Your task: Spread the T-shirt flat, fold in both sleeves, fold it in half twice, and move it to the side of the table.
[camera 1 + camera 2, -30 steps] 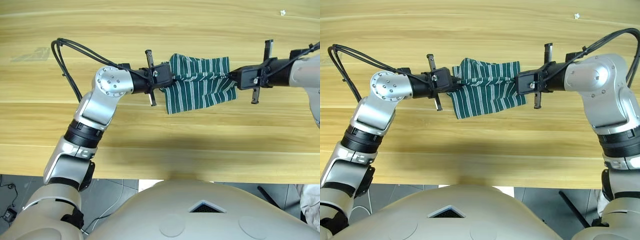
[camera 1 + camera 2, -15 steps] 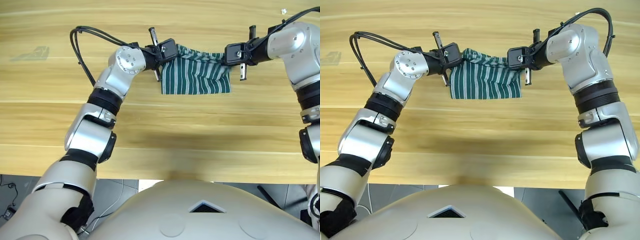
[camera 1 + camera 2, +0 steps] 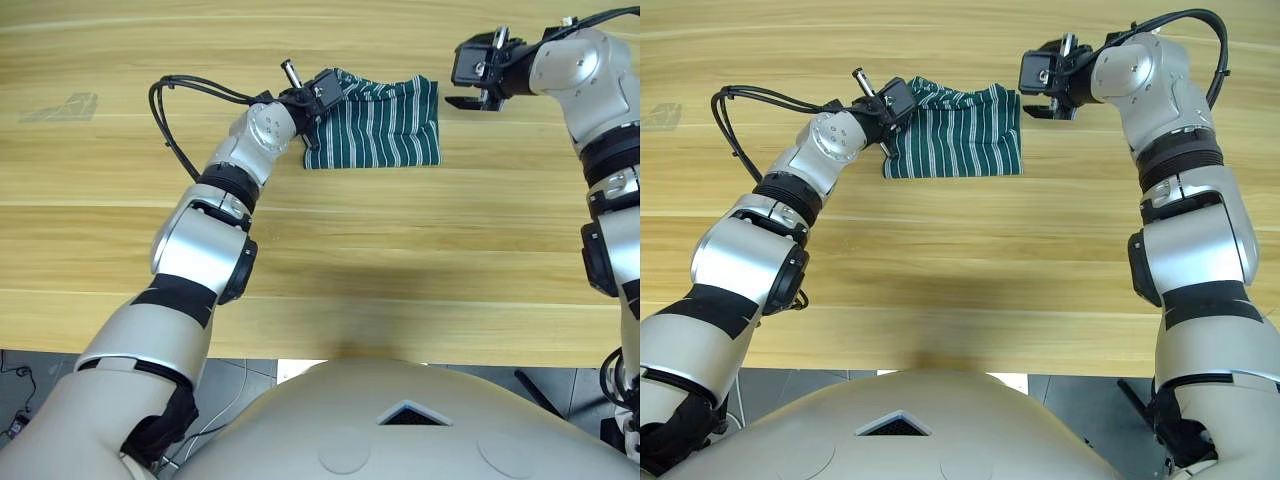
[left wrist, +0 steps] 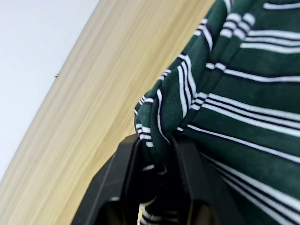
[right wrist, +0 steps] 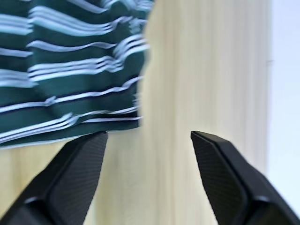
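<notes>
Lying folded on table [image 3: 300, 250], T-shirt [image 3: 375, 125] pinched by left pincer [image 4: 157, 176]; right pincer [image 5: 149, 134] wide, just beside it.

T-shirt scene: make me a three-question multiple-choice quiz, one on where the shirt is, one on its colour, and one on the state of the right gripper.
1. Where is the T-shirt?
A. lying on the table
B. hanging off the near edge
C. draped over the right arm

2. What colour is it?
A. plain blue
B. red with dots
C. dark green with white stripes

3. The right gripper is:
A. shut on the shirt
B. open, clear of the shirt
C. shut on nothing

Answers:
1 A: it rests on the wood, with one corner in the left gripper.
2 C: both wrist views show the stripes.
3 B: its fingers stand apart with bare wood between them.
</notes>
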You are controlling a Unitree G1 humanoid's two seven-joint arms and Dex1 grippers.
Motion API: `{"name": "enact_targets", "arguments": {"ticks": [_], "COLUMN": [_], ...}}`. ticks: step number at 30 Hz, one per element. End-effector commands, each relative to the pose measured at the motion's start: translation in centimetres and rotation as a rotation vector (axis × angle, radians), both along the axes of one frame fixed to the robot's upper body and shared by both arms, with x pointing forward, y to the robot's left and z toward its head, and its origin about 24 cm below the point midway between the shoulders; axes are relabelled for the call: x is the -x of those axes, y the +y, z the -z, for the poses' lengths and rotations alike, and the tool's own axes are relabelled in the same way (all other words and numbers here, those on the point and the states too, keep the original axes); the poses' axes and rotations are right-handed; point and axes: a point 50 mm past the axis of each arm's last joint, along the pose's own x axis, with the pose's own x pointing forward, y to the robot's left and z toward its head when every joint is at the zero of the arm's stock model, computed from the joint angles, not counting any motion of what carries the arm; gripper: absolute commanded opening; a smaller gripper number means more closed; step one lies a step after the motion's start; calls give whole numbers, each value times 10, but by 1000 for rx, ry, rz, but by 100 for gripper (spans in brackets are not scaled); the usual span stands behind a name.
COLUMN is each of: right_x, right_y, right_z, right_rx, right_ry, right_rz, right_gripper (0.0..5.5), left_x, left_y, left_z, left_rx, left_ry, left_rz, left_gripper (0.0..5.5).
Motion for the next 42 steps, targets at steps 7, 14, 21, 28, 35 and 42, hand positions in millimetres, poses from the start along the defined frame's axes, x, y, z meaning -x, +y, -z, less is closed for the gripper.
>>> {"name": "enact_targets", "arguments": {"ticks": [7,14,21,28,35,42], "right_x": [26,47,52,40,20,11], "right_y": [21,43,57,66,60,47], "right_z": [-7,30,33,30,39,46], "right_rx": [-244,-225,-256,-340,-510,-538], "right_ry": [-82,45,55,62,207,193], "right_rz": [-89,-143,-156,-82,109,209], "right_gripper": [313,179,40,1,0,0], "left_x": [-15,-15,-13,-19,-1,14], "left_y": [-2,-3,-3,0,-2,8], "left_z": [-32,-29,-24,-37,-14,10], "left_rx": [108,137,140,153,198,132], "left_ry": [-153,-119,-79,-179,5,104], "left_rz": [-61,-74,-89,-129,53,72], "left_gripper": [100,100,191,191,139,30]}}
